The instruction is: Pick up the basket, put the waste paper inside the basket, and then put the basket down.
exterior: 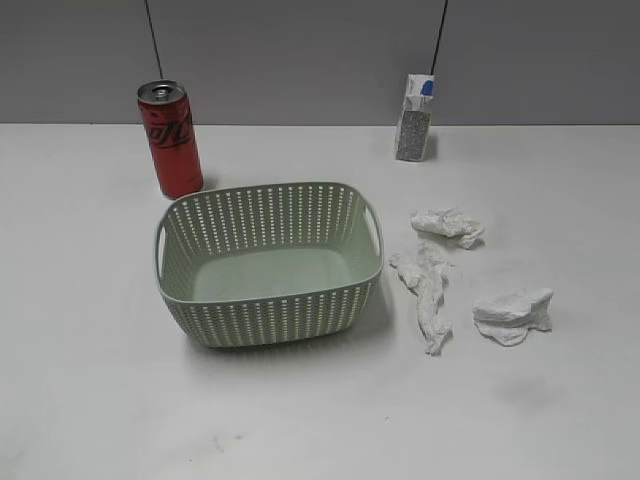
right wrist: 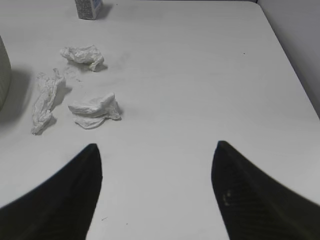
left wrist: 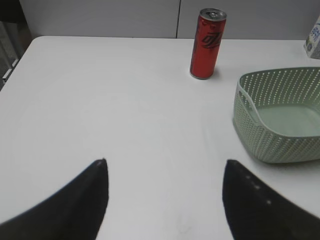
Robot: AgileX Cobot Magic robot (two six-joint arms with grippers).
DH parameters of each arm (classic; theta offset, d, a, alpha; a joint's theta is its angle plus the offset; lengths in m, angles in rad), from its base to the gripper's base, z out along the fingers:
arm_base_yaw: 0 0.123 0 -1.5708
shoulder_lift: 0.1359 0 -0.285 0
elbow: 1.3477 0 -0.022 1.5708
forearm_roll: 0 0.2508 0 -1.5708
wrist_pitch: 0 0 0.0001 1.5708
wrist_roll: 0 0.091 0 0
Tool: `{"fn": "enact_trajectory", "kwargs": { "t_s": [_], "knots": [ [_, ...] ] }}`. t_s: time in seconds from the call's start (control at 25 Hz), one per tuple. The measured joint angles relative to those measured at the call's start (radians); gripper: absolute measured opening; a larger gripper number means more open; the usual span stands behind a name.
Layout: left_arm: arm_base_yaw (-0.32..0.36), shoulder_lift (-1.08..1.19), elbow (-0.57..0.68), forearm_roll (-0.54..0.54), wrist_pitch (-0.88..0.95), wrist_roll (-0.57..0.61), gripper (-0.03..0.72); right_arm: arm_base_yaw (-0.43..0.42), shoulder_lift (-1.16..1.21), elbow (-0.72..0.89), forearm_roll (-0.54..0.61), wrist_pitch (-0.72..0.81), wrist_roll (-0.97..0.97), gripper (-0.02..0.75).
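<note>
Judging from the present layout, we rate the task as not yet begun. The basket [exterior: 268, 262] stands upright on the white surface [exterior: 90, 380] with nothing inside it, and all three wads of waste paper lie on the surface to its right: the upper wad [exterior: 447, 225], the long twisted wad [exterior: 428, 293] and the lower wad [exterior: 512, 312]. Lifting the basket, loading the three wads and setting the basket down all remain.

We see the left hand [left wrist: 165, 170] released, its fingers spread wide with only bare surface between them. The basket sits ahead and to its right, well apart from it, with the near handle cut-out facing that hand. The red can [left wrist: 206, 44] stands beyond, near the basket's far left corner.

We see the right hand [right wrist: 156, 152] likewise released and holding nothing. The three wads lie ahead and to its left, apart from the fingers; the lower wad [right wrist: 95, 108] is nearest. The small carton [exterior: 415, 118] stands farther back.
</note>
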Motion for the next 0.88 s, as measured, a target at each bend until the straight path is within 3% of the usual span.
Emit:
{"fn": "enact_trajectory", "kwargs": {
  "t_s": [0.56,0.72,0.88],
  "knots": [
    [0.0,0.023,-0.014,-0.046,-0.037,0.0,0.535,0.0,0.0,0.0,0.0,0.0,0.0,0.519],
    [0.0,0.186,-0.044,-0.1,-0.133,0.006,0.535,0.0,0.0,0.0,0.0,0.0,0.0,0.519],
    [0.0,0.42,-0.104,-0.136,-0.192,0.083,0.534,0.0,0.0,0.0,0.0,0.0,0.0,0.52]
  ]
}}
